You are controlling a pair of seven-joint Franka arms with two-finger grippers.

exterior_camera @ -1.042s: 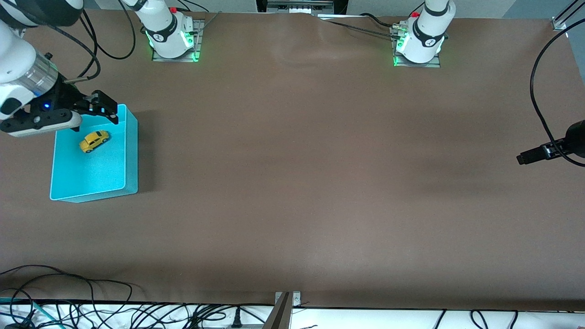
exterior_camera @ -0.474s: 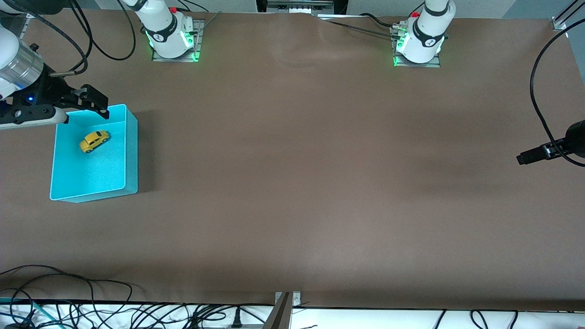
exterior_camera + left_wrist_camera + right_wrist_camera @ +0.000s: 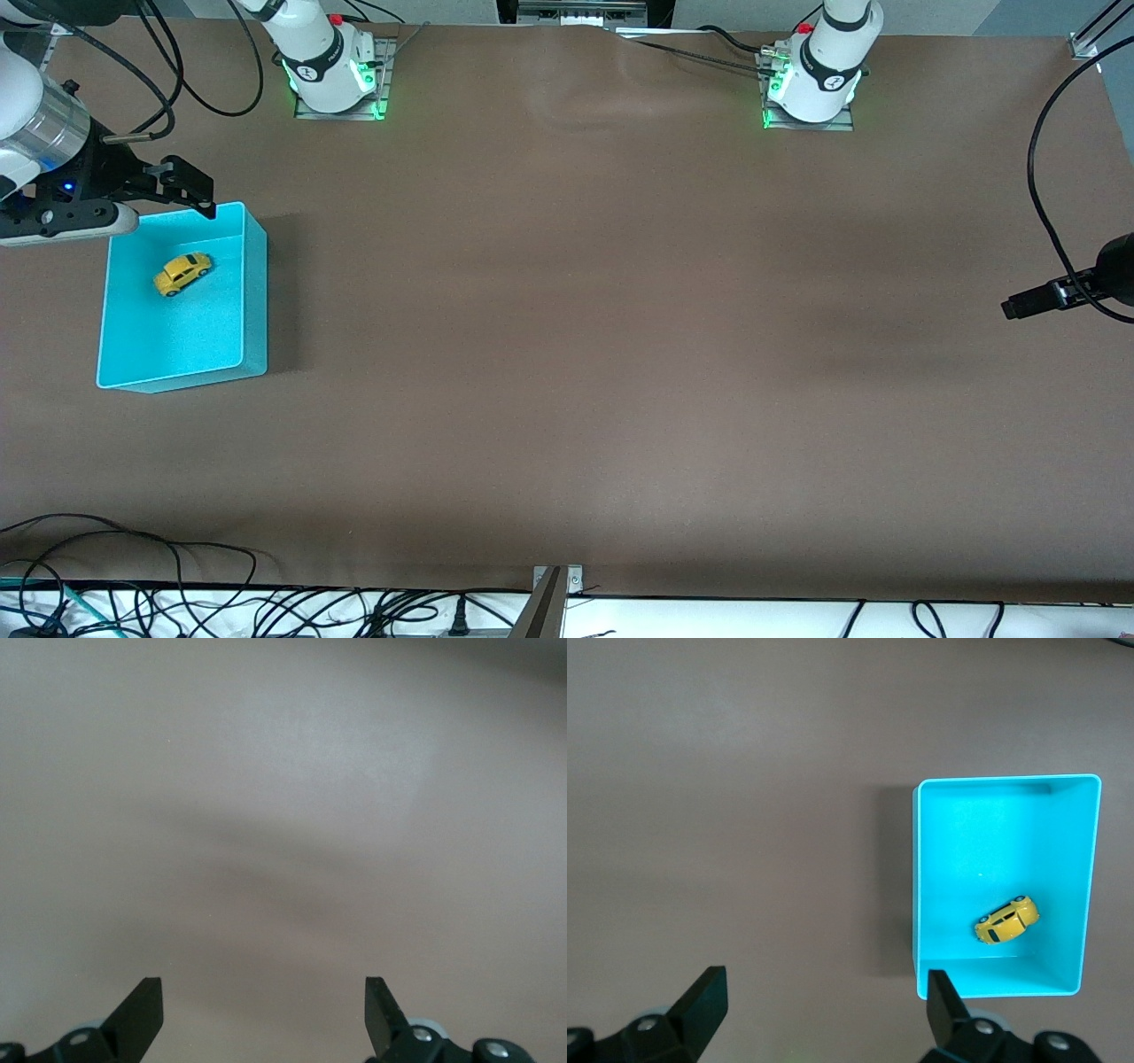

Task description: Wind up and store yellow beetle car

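The yellow beetle car [image 3: 182,273] lies on the floor of the cyan bin [image 3: 257,292] at the right arm's end of the table, in the half of the bin farther from the front camera. My right gripper [image 3: 190,188] is open and empty, up in the air over the bin's rim toward the robots' bases. The right wrist view shows the car [image 3: 1007,920] in the bin [image 3: 914,886], with the gripper [image 3: 824,979] over bare table beside it. My left gripper [image 3: 1014,308] waits open and empty over bare table [image 3: 263,988] at the left arm's end.
The two arm bases [image 3: 332,75] [image 3: 811,84] stand along the table edge farthest from the front camera. Loose cables [image 3: 177,594] and a metal bracket [image 3: 554,585] lie along the edge nearest to it. The brown table [image 3: 576,310] is bare in the middle.
My right gripper has drawn back from over the bin's inside toward the robots' bases, then settled at the rim. The car stays in the bin. The left arm has not moved.
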